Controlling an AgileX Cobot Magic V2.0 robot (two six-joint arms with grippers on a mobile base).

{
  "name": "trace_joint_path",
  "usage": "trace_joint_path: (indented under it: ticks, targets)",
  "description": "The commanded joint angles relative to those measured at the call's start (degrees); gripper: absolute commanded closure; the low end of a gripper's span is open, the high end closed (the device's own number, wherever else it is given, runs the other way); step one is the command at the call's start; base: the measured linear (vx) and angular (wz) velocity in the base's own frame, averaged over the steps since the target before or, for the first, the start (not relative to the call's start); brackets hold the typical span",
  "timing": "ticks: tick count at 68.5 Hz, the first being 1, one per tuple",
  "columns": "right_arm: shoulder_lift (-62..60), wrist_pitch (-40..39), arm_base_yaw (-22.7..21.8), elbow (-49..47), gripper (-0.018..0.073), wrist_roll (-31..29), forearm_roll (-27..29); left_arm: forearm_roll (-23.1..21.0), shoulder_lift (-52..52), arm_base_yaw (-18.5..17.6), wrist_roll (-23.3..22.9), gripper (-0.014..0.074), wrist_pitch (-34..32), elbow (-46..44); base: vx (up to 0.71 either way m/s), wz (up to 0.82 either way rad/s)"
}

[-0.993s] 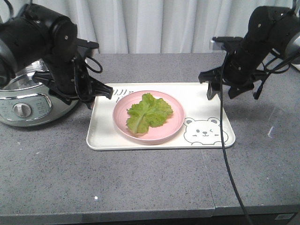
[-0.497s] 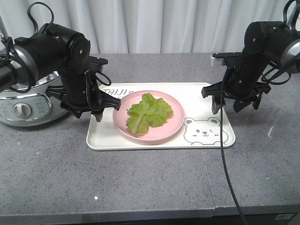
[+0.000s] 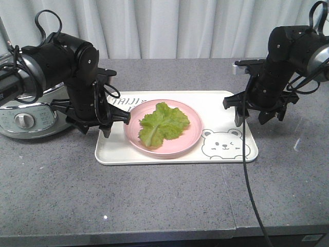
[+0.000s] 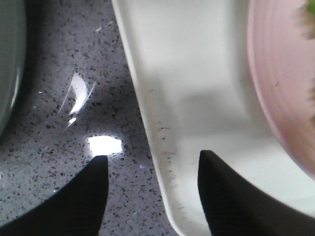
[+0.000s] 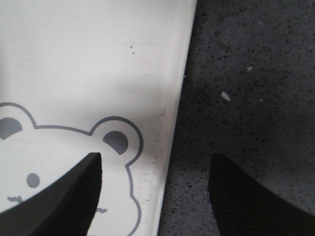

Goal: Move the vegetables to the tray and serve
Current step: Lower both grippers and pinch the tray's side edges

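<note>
The vegetables (image 3: 163, 123), crinkly green lettuce leaves, lie on a round pink plate (image 3: 162, 150) in the middle of the cream tray (image 3: 175, 157) with its bear print. My left gripper (image 3: 114, 128) is open and straddles the tray's left rim: in the left wrist view one finger is over the grey counter, the other over the tray (image 4: 187, 73), the gripper (image 4: 152, 156) touching neither. The plate (image 4: 280, 73) shows at the right there. My right gripper (image 3: 250, 122) is open astride the right rim; in its wrist view the gripper (image 5: 156, 156) spans the tray (image 5: 98, 59) edge beside the bear's ear.
A silver-green electric cooker (image 3: 25, 118) stands just left of the left arm, its wall showing at the edge (image 4: 7, 64). A black cable (image 3: 248, 175) hangs from the right arm across the counter's front. White curtains close the back.
Both arms have come down. The left gripper moved lower over the tray's left rim; the right gripper dropped to the right rim. Plate and lettuce have not moved.
</note>
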Motion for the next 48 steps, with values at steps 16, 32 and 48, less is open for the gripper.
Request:
trace_joint_path:
  ticks: [16, 32, 48]
  targets:
    - [-3.02, 2.38, -1.40, -1.13, 0.0111, -0.42, -0.06, -0.83, -1.21, 0.23, 0.88, 0.0209, 0.63, -1.08, 0.00, 0.00]
    - [-0.99, 2.38, -1.59, -1.13, 0.0112, -0.90, 1.53, -0.82, -0.18, 0.23, 0.93, 0.0209, 0.63, -1.08, 0.00, 0.00]
    - [0.82, 2.38, -1.59, -1.13, 0.0143, -0.79, 2.44, -1.70, 1.44, 0.23, 1.33, 0.0209, 0.63, -1.08, 0.00, 0.00]
